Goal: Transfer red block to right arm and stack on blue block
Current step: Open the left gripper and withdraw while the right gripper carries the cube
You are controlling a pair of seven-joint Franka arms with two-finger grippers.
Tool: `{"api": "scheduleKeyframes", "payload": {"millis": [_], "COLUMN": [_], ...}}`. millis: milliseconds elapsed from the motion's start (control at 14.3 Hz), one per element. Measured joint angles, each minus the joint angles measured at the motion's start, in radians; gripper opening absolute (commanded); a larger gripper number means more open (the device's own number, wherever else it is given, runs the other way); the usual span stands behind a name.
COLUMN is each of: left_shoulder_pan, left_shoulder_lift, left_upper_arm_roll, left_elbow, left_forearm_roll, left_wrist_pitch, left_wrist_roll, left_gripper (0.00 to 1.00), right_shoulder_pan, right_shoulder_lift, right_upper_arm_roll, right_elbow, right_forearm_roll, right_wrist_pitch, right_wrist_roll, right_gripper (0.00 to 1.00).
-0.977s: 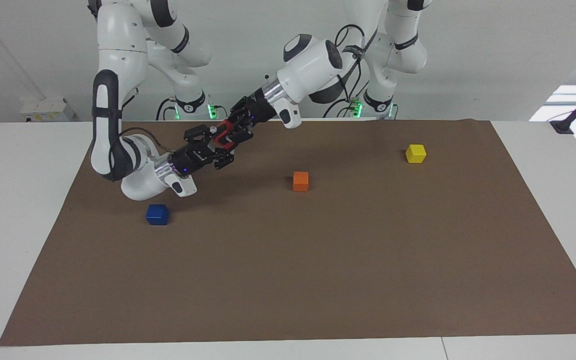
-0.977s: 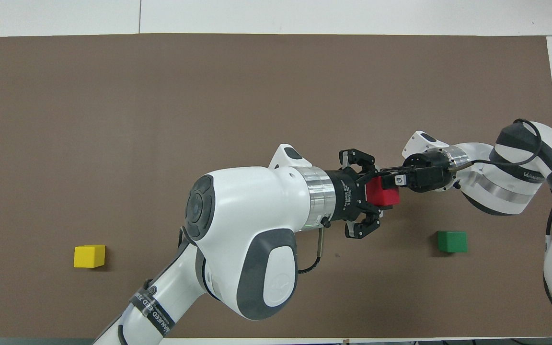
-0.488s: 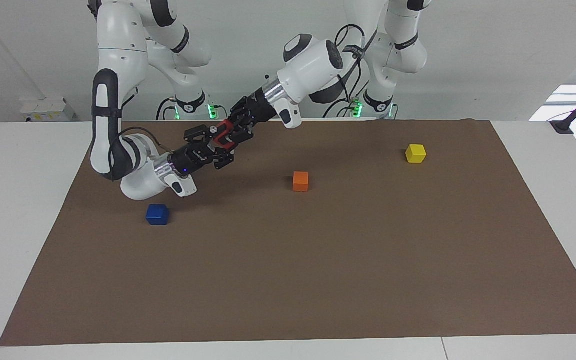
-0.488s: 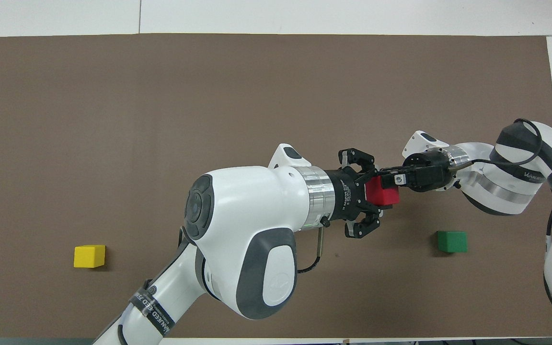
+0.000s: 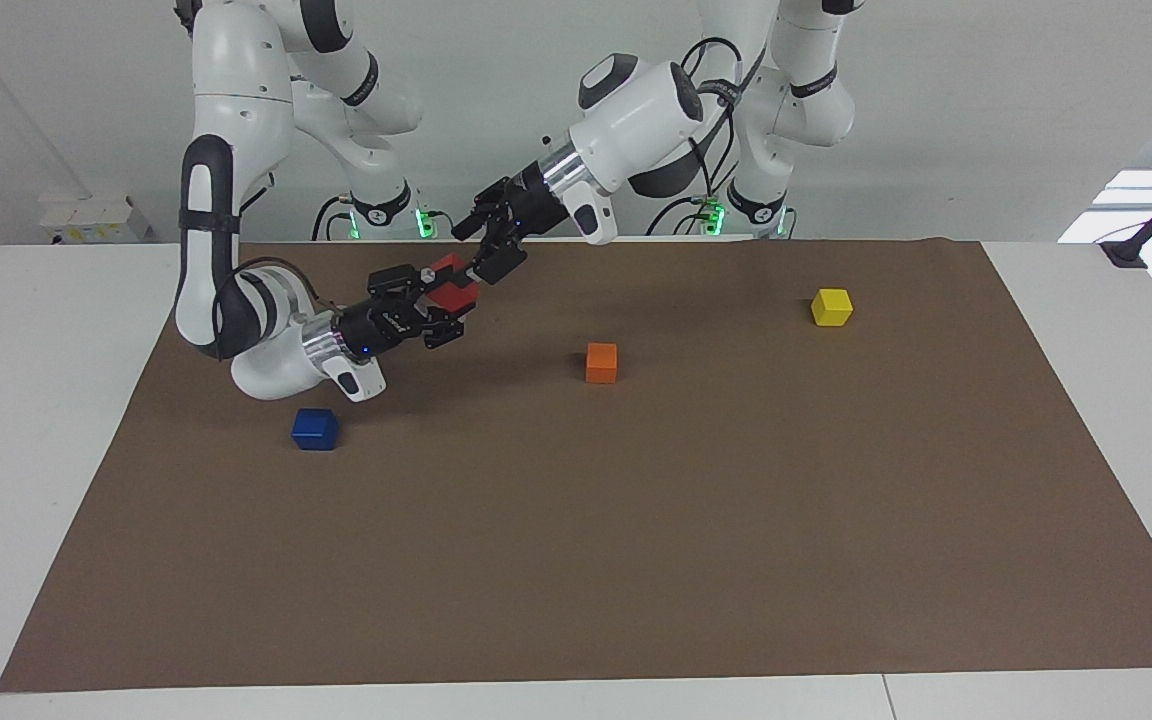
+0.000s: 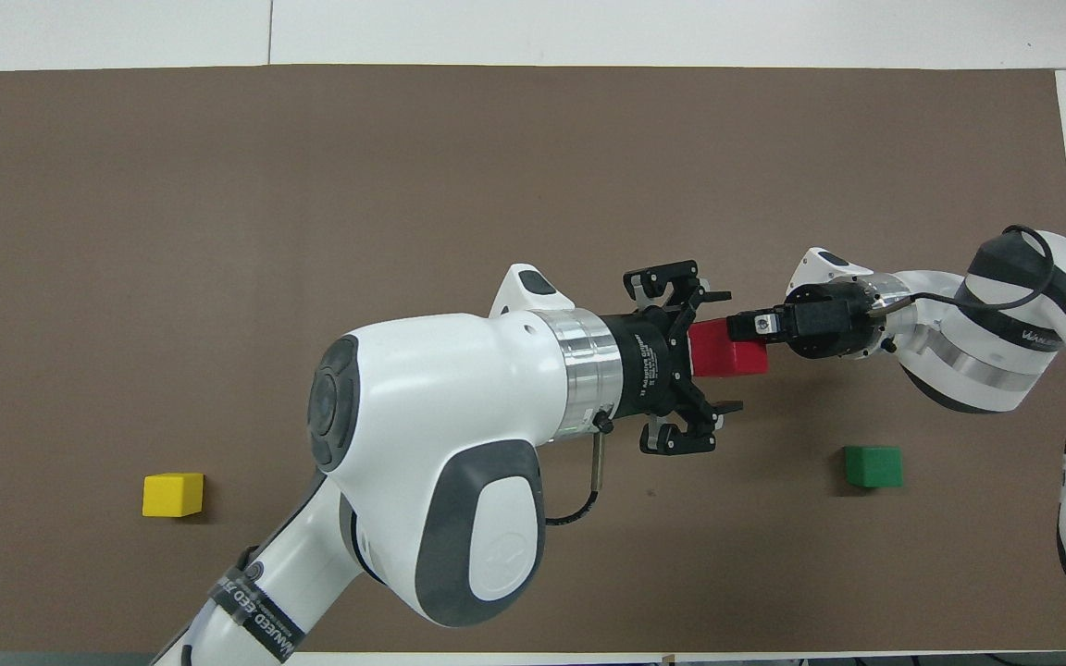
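Note:
The red block (image 5: 456, 292) (image 6: 716, 356) hangs in the air over the mat, toward the right arm's end, with my right gripper (image 5: 444, 302) (image 6: 744, 333) shut on it. My left gripper (image 5: 484, 247) (image 6: 725, 351) stands open just off the block, its fingers spread to either side and no longer touching it. The blue block (image 5: 315, 429) rests on the mat under the right forearm's side, farther from the robots than the held block. In the overhead view the right arm hides it.
An orange block (image 5: 601, 362) sits mid-mat and a yellow block (image 5: 831, 307) (image 6: 173, 494) lies toward the left arm's end. A green block (image 6: 873, 465) lies near the right arm. The brown mat (image 5: 636, 560) covers the table.
The left gripper has opened, let go of the red block and drawn back and upward. The right gripper keeps the block and has shifted slightly.

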Motion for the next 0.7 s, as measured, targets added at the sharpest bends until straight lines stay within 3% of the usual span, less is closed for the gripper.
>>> {"api": "scheduleKeyframes", "payload": {"millis": [279, 488, 698], "left_shoulder_pan": [0.148, 0.267, 0.409], "left_shoulder_lift": [-0.103, -0.123, -0.124], "left_upper_arm_roll": [0.008, 0.013, 0.016], "left_elbow": [-0.039, -0.068, -0.109], "left_forearm_roll": [0.005, 0.029, 0.083], "left_wrist_pitch": [-0.147, -0.169, -0.167], "left_wrist_roll": [0.000, 0.000, 0.001], "left_gripper": [1.00, 1.00, 1.00], "right_shoulder_pan": [-0.011, -0.057, -0.078], "right_shoulder_lift": [-0.040, -0.095, -0.167], "right_upper_arm_roll": [-0.010, -0.016, -0.017], "right_elbow": [0.082, 0.179, 0.288], "right_forearm_roll": [-0.072, -0.236, -0.495], "right_wrist_pitch": [0.181, 0.331, 0.441], "right_wrist_roll": [0.150, 0.342, 0.576], "right_gripper": [0.00, 0.00, 0.00]}}
